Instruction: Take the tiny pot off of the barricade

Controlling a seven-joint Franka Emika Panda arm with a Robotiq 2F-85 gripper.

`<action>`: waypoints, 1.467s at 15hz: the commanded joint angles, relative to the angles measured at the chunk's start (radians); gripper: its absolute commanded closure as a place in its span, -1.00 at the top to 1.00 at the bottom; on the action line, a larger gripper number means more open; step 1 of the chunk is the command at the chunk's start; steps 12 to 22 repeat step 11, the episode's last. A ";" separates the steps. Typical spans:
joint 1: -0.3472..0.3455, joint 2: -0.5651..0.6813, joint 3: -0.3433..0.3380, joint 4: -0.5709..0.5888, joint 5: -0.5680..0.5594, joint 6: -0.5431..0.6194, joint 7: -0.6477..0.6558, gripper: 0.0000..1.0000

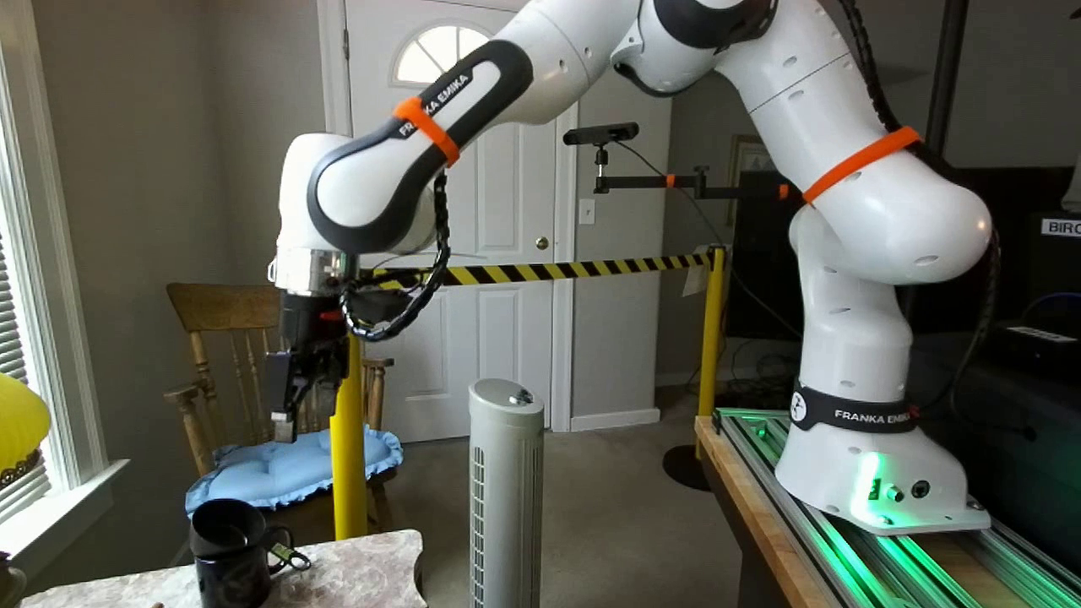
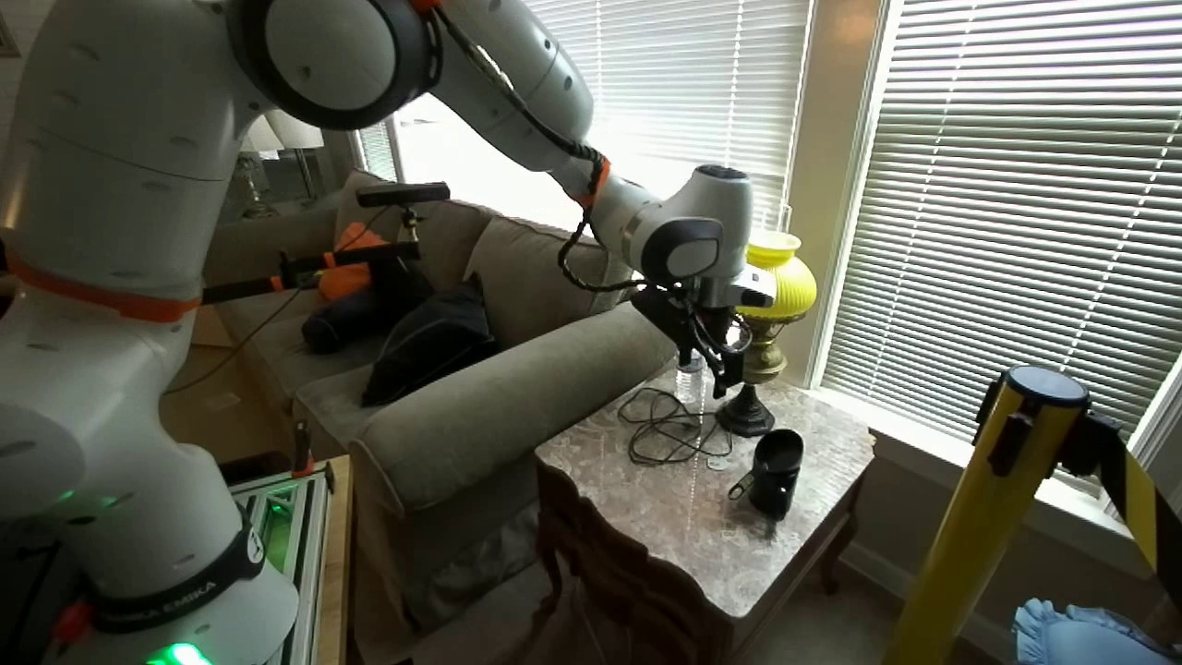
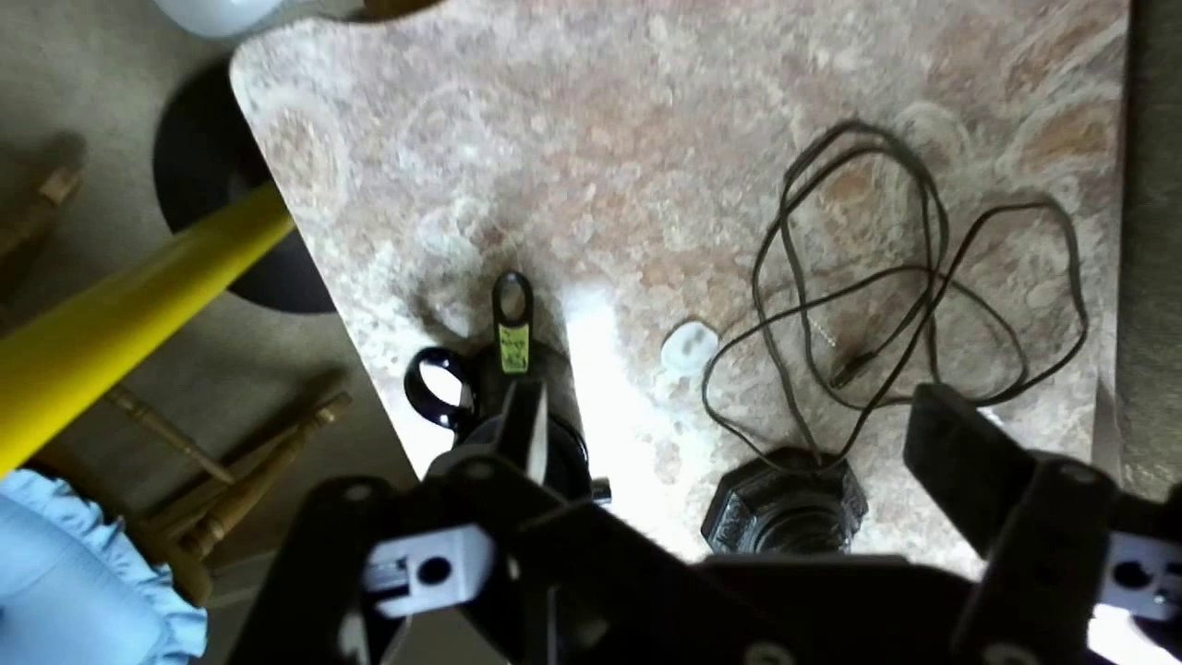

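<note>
On side table (image 2: 688, 522), cord (image 2: 679, 429) lies near the edge facing the sofa (image 2: 517, 397), oil lamp (image 2: 780, 286) near the edge facing the window (image 2: 1016, 203), mug (image 2: 776, 494) near the edge facing the barricade post (image 2: 997, 489), disc (image 3: 690, 347) between cord and mug.

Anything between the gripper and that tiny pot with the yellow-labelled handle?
Nothing visible: in the wrist view, the handle of the tiny pot is in plain sight, and the open gripper hangs above the table.

I'm over the mottled table (image 3: 600, 166): up stands the lamp (image 2: 785, 294), dark cord (image 3: 929, 294) looping beside it, clear bottle (image 2: 689, 380) close by, pale disc (image 3: 690, 347) near it, black mug (image 1: 230, 576) a touch further off!
</note>
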 commanded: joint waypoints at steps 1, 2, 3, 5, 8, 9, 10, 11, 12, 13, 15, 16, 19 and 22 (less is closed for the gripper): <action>0.034 -0.122 -0.051 -0.067 0.006 -0.182 0.073 1.00; 0.043 -0.146 -0.064 -0.076 -0.008 -0.215 0.098 1.00; 0.050 -0.168 -0.074 -0.082 -0.023 -0.252 0.113 1.00; 0.058 -0.211 -0.086 -0.104 -0.043 -0.278 0.126 1.00; 0.045 -0.188 -0.075 -0.069 -0.010 -0.244 0.067 1.00; 0.045 -0.204 -0.074 -0.080 -0.010 -0.243 0.062 1.00; 0.045 -0.213 -0.073 -0.088 -0.010 -0.242 0.059 1.00; 0.045 -0.217 -0.073 -0.092 -0.010 -0.241 0.057 1.00; 0.045 -0.217 -0.073 -0.092 -0.010 -0.241 0.057 1.00; 0.045 -0.217 -0.073 -0.092 -0.010 -0.241 0.057 1.00; 0.045 -0.217 -0.073 -0.092 -0.010 -0.241 0.057 1.00; 0.045 -0.217 -0.073 -0.092 -0.010 -0.241 0.057 1.00; 0.045 -0.217 -0.073 -0.092 -0.010 -0.241 0.057 1.00; 0.045 -0.217 -0.073 -0.092 -0.010 -0.241 0.057 1.00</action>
